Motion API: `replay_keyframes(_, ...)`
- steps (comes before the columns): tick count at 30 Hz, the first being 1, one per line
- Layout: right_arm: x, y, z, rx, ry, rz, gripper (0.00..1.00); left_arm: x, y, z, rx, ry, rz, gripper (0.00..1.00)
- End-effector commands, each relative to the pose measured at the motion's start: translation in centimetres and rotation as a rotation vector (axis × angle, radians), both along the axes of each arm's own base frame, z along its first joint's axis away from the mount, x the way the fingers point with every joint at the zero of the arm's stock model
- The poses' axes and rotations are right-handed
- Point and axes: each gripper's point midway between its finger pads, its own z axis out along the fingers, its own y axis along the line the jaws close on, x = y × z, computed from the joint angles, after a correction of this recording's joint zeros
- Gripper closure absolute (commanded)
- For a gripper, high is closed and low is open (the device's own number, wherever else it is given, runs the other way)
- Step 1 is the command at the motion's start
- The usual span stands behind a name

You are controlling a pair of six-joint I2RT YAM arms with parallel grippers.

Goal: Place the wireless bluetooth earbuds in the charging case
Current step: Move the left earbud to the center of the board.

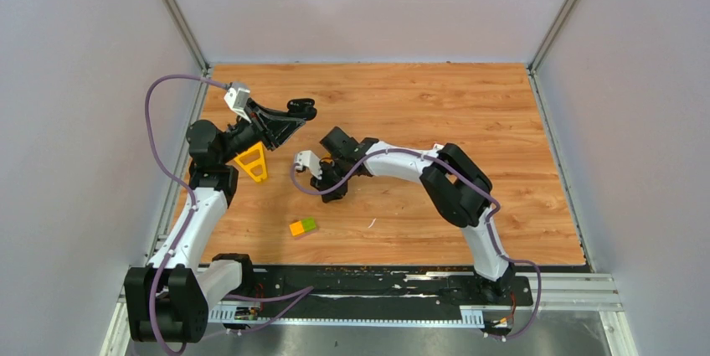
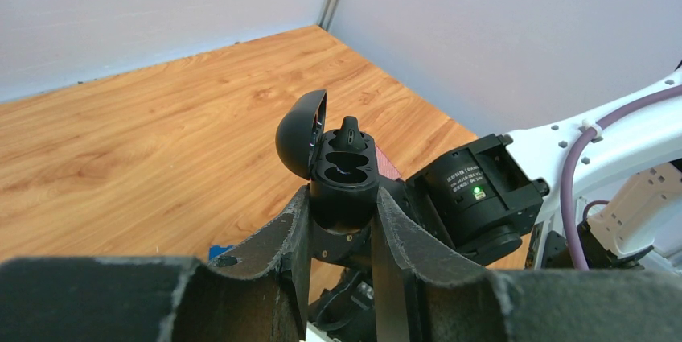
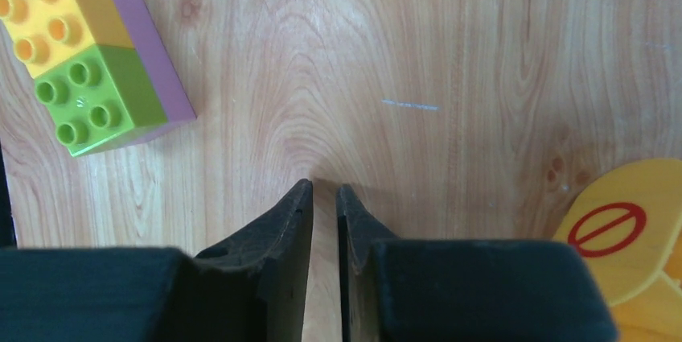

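My left gripper (image 1: 299,110) is shut on the black charging case (image 2: 344,181) and holds it up above the table's left side. The case's lid (image 2: 301,133) is open. One black earbud (image 2: 351,132) sits in the far slot with its tip sticking up; the near slot is empty. My right gripper (image 1: 331,194) points down at the bare wood in front of it. In the right wrist view its fingers (image 3: 324,190) are closed to a thin gap with nothing between them. No other earbuds show in any view.
A yellow-green toy block (image 1: 303,226) lies near the front and also shows in the right wrist view (image 3: 88,60). A yellow sign-shaped piece (image 1: 254,162) stands under my left arm. A thin white sliver (image 1: 371,223) lies on the wood. The right arm's wrist (image 2: 478,189) is close beside the case.
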Motion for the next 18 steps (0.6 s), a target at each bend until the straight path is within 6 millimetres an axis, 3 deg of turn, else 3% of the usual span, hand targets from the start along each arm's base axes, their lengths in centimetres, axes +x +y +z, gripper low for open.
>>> replay_keyframes(1,0.3,-1.0,-0.7,-0.041,-0.040,-0.036,0.83,0.1,0.3,1.3,0.000,-0.045,0.014,1.00)
replay_keyframes(5,1.4,-4.3,-1.0,-0.110,-0.079,-0.107,0.85,0.1,0.3,1.2,-0.004,-0.046,0.018,1.00)
replay_keyframes(12,4.9,-10.4,-0.2,-0.175,-0.159,-0.270,0.85,-0.1,0.4,1.1,-0.007,-0.050,0.020,1.00)
replay_keyframes(15,7.0,-11.2,1.0,-0.154,-0.194,-0.337,0.85,-0.2,0.4,1.0,-0.008,-0.048,0.020,1.00)
replay_keyframes(18,7.6,-10.6,2.5,-0.124,-0.183,-0.335,0.84,-0.3,0.4,1.0,-0.006,-0.046,0.020,1.00)
